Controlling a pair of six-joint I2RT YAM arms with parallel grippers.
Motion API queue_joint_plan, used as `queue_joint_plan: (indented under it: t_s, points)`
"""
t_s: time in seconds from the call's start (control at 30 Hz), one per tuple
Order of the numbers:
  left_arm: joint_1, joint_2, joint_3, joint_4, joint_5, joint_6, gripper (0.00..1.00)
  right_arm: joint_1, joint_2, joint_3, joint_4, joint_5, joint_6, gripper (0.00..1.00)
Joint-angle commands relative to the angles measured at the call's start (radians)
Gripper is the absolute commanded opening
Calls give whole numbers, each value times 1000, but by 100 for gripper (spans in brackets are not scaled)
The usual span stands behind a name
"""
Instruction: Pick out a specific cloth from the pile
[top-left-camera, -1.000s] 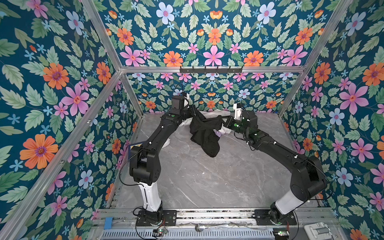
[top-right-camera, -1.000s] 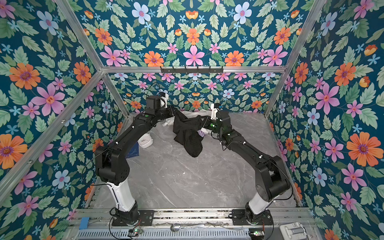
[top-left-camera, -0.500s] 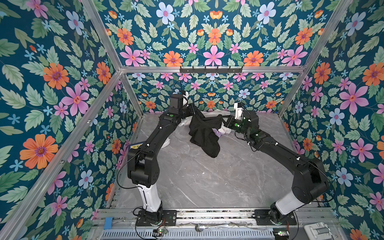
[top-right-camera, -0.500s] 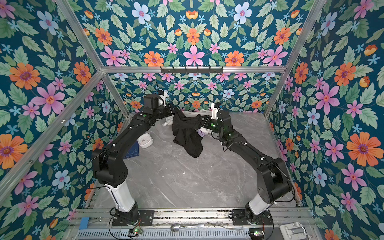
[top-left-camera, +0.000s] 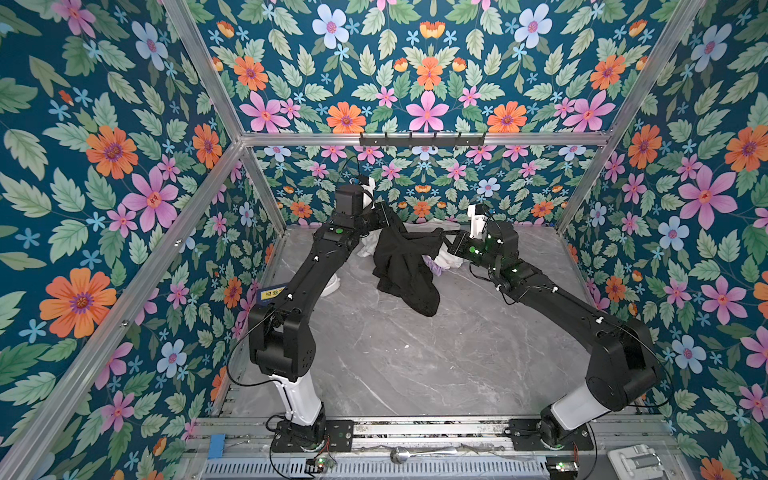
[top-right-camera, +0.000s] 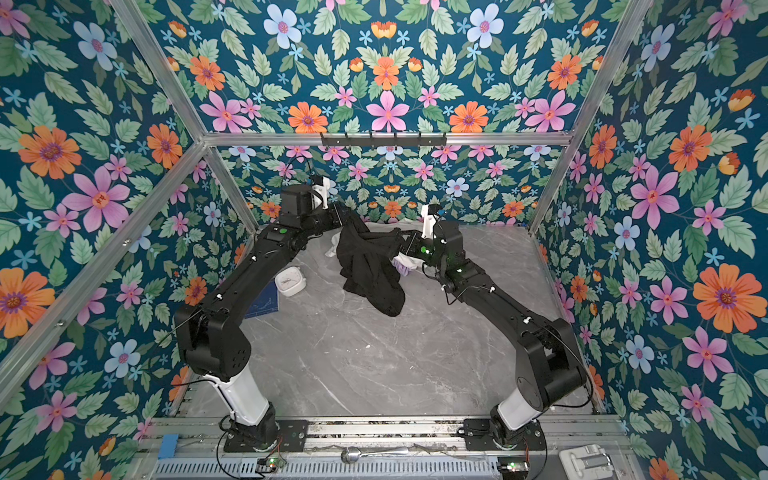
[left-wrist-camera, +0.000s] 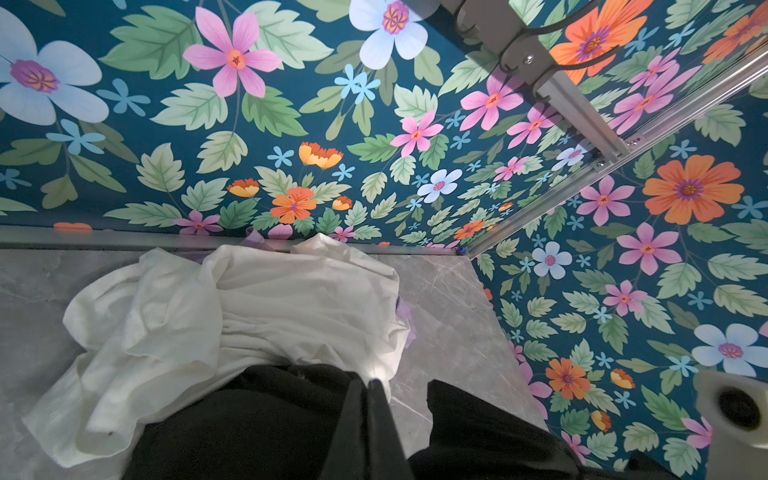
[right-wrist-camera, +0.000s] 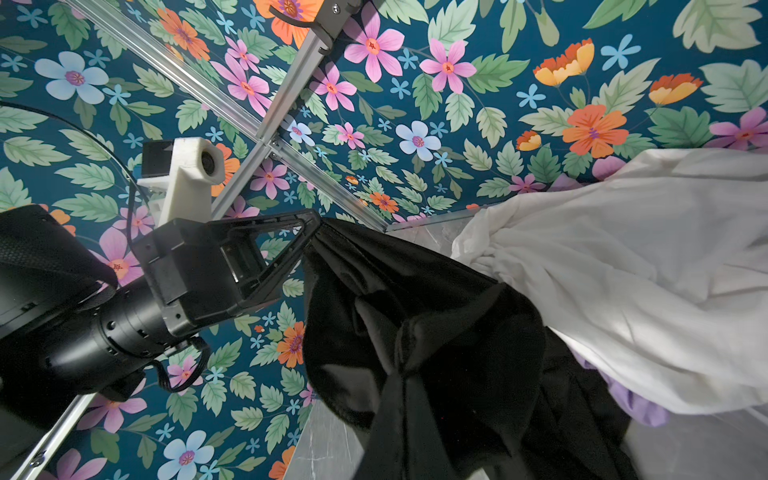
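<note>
The black cloth hangs between my two grippers at the back of the table, and its lower end trails onto the marble in both top views. My left gripper is shut on one upper edge of it; the right wrist view shows that pinch. My right gripper is shut on the other edge, with fabric bunched at its tips. What is left of the pile, a big white cloth over a small lilac cloth, lies behind against the back wall.
A small white box and a blue card lie by the left arm. A black hook rail is fixed to the back wall. Floral walls close in the back and both sides. A spoon rests on the front rail.
My left gripper has drifted slightly up and to the left with the black cloth, drawing it a little tauter. The right gripper has barely moved.
</note>
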Motion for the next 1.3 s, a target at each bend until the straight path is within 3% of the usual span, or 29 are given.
queue_joint_plan:
  t_s: [0.0, 0.47, 1.27]
  points:
    - [-6, -23, 12, 58, 2, -7, 0, 3, -13, 0, 11, 7, -14, 0]
    - [-26, -84, -2, 43, -28, 20, 0, 11, -43, -14, 3, 16, -22, 0]
    - [-138, -171, -48, -9, -118, 101, 0, 13, 3, -135, 29, 19, -22, 0]
